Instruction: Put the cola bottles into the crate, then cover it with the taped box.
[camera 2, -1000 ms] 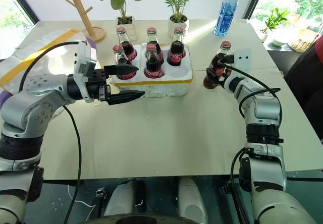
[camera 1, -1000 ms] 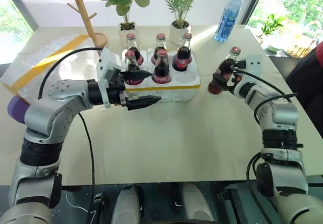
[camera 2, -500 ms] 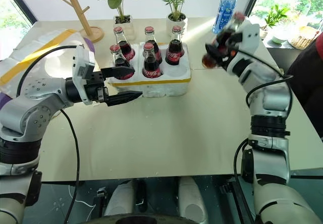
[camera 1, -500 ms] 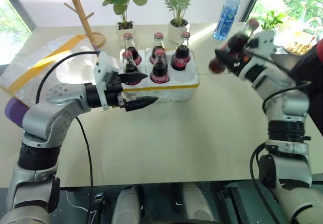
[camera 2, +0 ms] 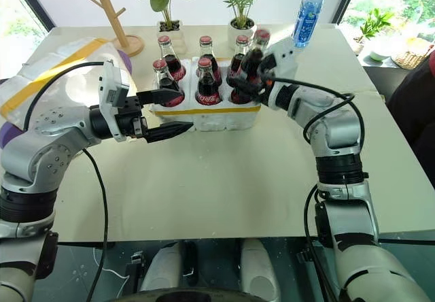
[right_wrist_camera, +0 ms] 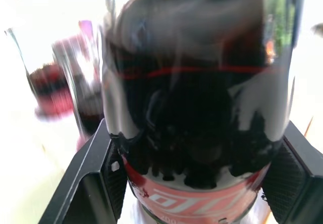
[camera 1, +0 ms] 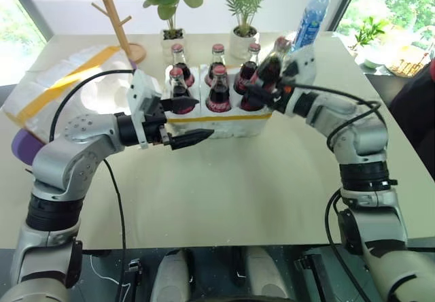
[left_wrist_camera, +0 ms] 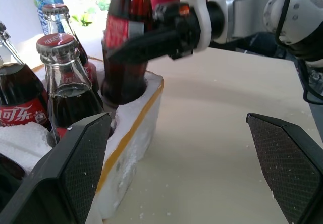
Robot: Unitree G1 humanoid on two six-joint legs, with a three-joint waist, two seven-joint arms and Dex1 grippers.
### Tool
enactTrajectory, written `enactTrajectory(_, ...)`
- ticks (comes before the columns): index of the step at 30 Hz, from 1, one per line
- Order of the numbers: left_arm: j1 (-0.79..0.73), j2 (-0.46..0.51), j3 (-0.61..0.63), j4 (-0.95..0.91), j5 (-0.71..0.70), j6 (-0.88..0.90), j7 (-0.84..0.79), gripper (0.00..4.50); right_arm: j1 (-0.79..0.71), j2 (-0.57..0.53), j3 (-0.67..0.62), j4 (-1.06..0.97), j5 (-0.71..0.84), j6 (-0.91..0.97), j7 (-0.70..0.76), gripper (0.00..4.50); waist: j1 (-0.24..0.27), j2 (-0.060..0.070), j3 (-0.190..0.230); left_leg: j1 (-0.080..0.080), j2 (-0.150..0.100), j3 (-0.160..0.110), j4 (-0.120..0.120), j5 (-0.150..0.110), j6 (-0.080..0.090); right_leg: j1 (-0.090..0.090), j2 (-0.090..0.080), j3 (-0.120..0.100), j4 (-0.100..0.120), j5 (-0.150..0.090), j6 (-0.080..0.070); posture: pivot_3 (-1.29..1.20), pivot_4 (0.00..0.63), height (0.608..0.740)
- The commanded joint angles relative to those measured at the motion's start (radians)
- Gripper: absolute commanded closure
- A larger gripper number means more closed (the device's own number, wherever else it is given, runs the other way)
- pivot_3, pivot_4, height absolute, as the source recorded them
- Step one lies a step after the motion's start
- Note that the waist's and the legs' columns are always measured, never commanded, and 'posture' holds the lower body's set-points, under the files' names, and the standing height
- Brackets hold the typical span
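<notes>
Taped box (camera 1: 51, 88) lies at the table's (camera 1: 224, 186) far left edge: rough white foam, wide glossy yellow band, hollow side seemingly facing up, though that end is washed out. Left gripper (camera 1: 187, 120) hangs level by the near left corner of the crate (camera 1: 224, 122), black fingers spread wide, pinching nothing. Crate is a low crumbly foam block with a thin yellow band round its rim; five cola bottles (camera 1: 219, 90) stand in it, smooth dark glass with red labels and crimped caps. Right gripper (camera 1: 262, 88) is clamped on the sixth bottle (camera 2: 250, 62), tilted, its base at the mouth of the near right hole. Risks as I judge them: the tilted base could catch the soft rim and gouge or shove the light crate; a slanted release could knock the neighbouring bottle; slick glass may slip in the pads. Foam crumbs speckle the table's near side.
</notes>
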Motion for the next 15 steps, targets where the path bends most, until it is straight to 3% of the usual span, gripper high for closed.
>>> enactTrajectory(1, 0.009, 0.014, 0.042, -0.042, -0.009, -0.01, 0.006, 0.0, -0.006, -0.007, 0.038, -0.007, -0.043, -0.04, 0.041, 1.74, 0.001, 0.0, 0.0, 0.0, 0.0, -0.001, 0.0, 0.0, 0.0, 0.0, 0.0, 0.0, 0.0, 0.0, 0.0, 0.0, 0.15, 0.74)
enactTrajectory(4, 0.017, 0.022, 0.048, -0.049, -0.008, -0.008, 0.008, 0.0, -0.009, 0.015, 0.057, 0.038, -0.068, -0.045, 0.045, 1.74, 0.001, 0.0, 0.0, 0.0, 0.0, -0.002, 0.0, 0.0, 0.0, 0.001, 0.001, -0.001, 0.0, 0.0, 0.0, 0.0, 0.15, 0.74)
enactTrajectory(6, 0.023, 0.041, 0.064, -0.056, -0.012, 0.0, 0.006, 0.0, -0.014, 0.023, 0.071, 0.071, -0.094, -0.06, 0.047, 0.69, 0.0, -0.001, 0.0, 0.0, 0.0, -0.002, 0.0, 0.0, 0.0, 0.001, 0.0, -0.001, 0.0, 0.0, 0.0, 0.0, 0.15, 0.74)
enactTrajectory(8, 0.035, 0.077, 0.095, -0.069, -0.028, 0.019, -0.002, 0.0, -0.019, 0.022, 0.075, 0.079, -0.115, -0.076, 0.05, 0.07, -0.001, -0.001, -0.001, 0.0, 0.0, -0.002, 0.0, 0.0, 0.0, 0.001, 0.0, -0.001, 0.0, 0.0, 0.0, 0.0, 0.15, 0.74)
enactTrajectory(15, 0.117, 0.3, 0.27, -0.138, -0.104, 0.122, -0.068, 0.0, 0.02, -0.106, 0.002, -0.073, -0.051, -0.008, 0.163, 0.07, 0.002, -0.002, -0.001, 0.001, 0.0, -0.003, 0.0, 0.0, 0.0, 0.001, 0.0, -0.002, 0.0, 0.0, 0.0, 0.0, 0.15, 0.74)
